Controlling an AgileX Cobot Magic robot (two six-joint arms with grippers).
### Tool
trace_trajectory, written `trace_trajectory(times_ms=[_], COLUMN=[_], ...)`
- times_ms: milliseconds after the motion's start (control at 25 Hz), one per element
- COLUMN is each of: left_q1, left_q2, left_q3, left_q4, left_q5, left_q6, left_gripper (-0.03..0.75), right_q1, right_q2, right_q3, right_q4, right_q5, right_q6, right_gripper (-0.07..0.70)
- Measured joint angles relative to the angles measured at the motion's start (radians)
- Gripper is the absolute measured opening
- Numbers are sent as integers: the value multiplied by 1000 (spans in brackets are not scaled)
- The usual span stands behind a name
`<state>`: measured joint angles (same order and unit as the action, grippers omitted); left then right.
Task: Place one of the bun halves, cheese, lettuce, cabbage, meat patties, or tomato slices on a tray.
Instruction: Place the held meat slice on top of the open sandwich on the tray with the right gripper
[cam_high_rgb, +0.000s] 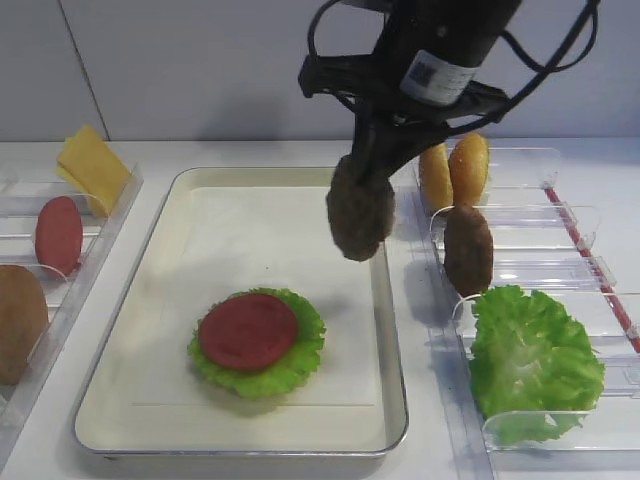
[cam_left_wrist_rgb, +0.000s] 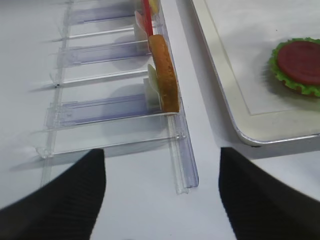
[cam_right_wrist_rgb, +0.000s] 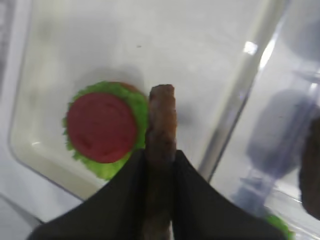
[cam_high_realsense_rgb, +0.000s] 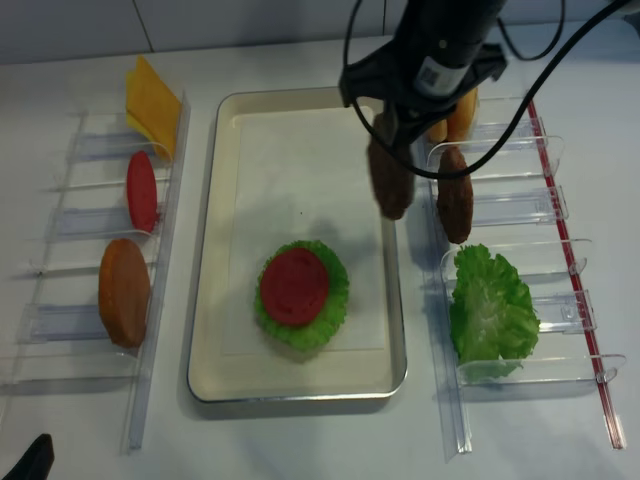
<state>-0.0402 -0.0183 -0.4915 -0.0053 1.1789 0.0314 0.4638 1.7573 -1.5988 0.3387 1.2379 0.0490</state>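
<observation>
My right gripper (cam_high_rgb: 372, 165) is shut on a dark-brown meat patty (cam_high_rgb: 360, 210), held on edge above the right side of the cream tray (cam_high_rgb: 230, 240). The right wrist view shows the patty (cam_right_wrist_rgb: 161, 125) clamped between the black fingers (cam_right_wrist_rgb: 200, 200). On the tray a tomato slice (cam_high_rgb: 248, 331) lies on a lettuce leaf (cam_high_rgb: 305, 350). My left gripper (cam_left_wrist_rgb: 162, 175) is open over bare table beside the tray's corner (cam_left_wrist_rgb: 260, 135), holding nothing. Cabbage is out of view.
Clear holders on the right carry two bun halves (cam_high_rgb: 452, 170), another patty (cam_high_rgb: 468, 250) and lettuce (cam_high_rgb: 535, 365). Left holders carry cheese (cam_high_rgb: 90, 165), a tomato slice (cam_high_rgb: 58, 235) and an orange-brown breaded patty.
</observation>
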Motion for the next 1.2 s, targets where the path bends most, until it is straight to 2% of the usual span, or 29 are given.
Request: trace_trajectory(times_ms=[280, 600, 800, 960, 1200], left_q1=[0, 0, 0, 0, 0], left_q2=[0, 0, 0, 0, 0], left_q3=[0, 0, 0, 0, 0], left_q4=[0, 0, 0, 0, 0], left_q5=[0, 0, 0, 0, 0], left_q6=[0, 0, 0, 0, 0], left_gripper=[440, 440, 440, 440, 440], right_q1=[0, 3, 26, 28, 28], right_q2=[0, 57, 99, 108, 108], right_q3=[-2, -2, -2, -2, -2], right_q4=[271, 386, 440, 541, 616], right_q5=[-14, -14, -12, -12, -14], right_q6=[-162, -195, -323, -414, -460], right_gripper=[140, 140, 140, 140, 140])
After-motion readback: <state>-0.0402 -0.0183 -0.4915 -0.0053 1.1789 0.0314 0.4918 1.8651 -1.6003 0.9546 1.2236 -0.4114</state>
